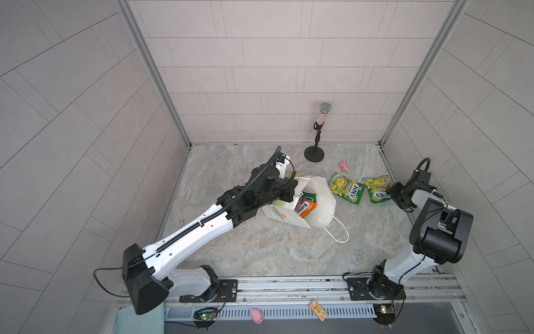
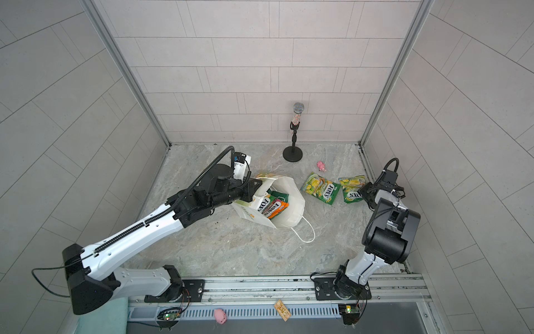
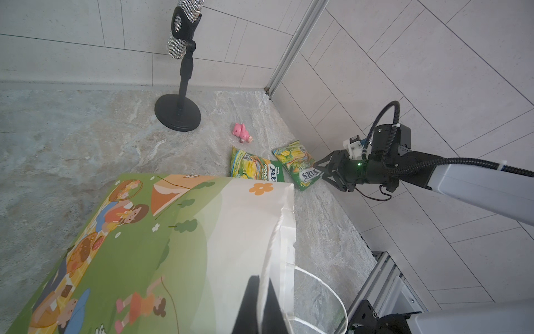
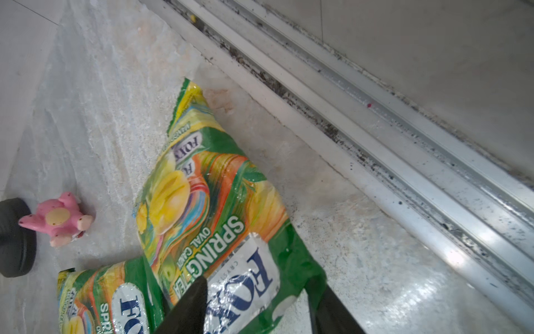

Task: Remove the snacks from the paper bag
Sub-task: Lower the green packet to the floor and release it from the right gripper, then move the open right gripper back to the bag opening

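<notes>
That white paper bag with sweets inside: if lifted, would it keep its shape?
Probably not. The paper bag already sags and creases around its mouth, so it looks floppy. Its thin paper suggests little weight, and the glossy orange packet inside would likely slide as it tilts.

The left gripper (image 3: 262,282) is holding the paper bag (image 3: 144,245) by its handle.
Its black fingers (image 3: 251,303) are pinching the white cord handle (image 3: 273,245) at the bag's rim, and the green illustrated side is facing the camera. Beyond the bag, a yellow-green FOX'S packet (image 3: 254,170) is lying on the surface (image 3: 72,130) just beside a second FOX'S packet (image 3: 297,167). The right gripper (image 3: 319,170) is hovering at the second packet's edge, fingers apart. A pink toy (image 3: 242,133) and a microphone stand (image 3: 179,112) are sitting behind.
</notes>
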### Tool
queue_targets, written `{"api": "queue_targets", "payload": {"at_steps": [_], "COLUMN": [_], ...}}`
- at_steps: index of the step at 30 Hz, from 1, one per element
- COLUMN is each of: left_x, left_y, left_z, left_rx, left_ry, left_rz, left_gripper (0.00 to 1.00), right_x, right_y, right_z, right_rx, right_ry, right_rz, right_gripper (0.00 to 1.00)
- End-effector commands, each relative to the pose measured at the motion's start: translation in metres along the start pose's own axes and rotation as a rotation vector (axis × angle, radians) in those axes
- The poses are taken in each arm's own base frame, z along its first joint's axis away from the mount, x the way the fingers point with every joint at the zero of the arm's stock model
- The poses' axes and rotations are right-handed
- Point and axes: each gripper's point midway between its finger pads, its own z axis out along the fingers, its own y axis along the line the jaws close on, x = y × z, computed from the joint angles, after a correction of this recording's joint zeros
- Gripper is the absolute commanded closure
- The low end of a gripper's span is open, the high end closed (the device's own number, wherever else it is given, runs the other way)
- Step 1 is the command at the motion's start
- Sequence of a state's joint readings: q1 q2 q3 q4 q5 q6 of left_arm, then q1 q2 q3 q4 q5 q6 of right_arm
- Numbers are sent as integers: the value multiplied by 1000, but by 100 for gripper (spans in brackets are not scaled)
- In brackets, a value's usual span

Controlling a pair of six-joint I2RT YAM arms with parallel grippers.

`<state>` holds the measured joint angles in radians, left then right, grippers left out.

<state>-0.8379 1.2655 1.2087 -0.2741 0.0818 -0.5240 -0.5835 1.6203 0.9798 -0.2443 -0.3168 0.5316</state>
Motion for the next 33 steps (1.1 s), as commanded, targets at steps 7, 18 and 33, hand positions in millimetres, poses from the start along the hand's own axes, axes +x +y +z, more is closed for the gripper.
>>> {"api": "queue_targets", "payload": {"at_steps": [7, 18, 33], "left_x": [-7, -7, -2], "left_y": [-3, -5, -11], "left_z": [-7, -8, -6], "left_rx": [13, 26, 59], "left_ry": [-24, -24, 2], "left_rz": [5, 11, 8], "left_gripper": [100, 100, 100], "right_x": [3, 65, 212], "right_y": [22, 125, 183], "right_z": [-72, -141, -201], "right_rx": [-90, -587, -875], "right_ry": [-92, -53, 215], "right_rz": [-42, -119, -513], "right_gripper": [26, 29, 39]}}
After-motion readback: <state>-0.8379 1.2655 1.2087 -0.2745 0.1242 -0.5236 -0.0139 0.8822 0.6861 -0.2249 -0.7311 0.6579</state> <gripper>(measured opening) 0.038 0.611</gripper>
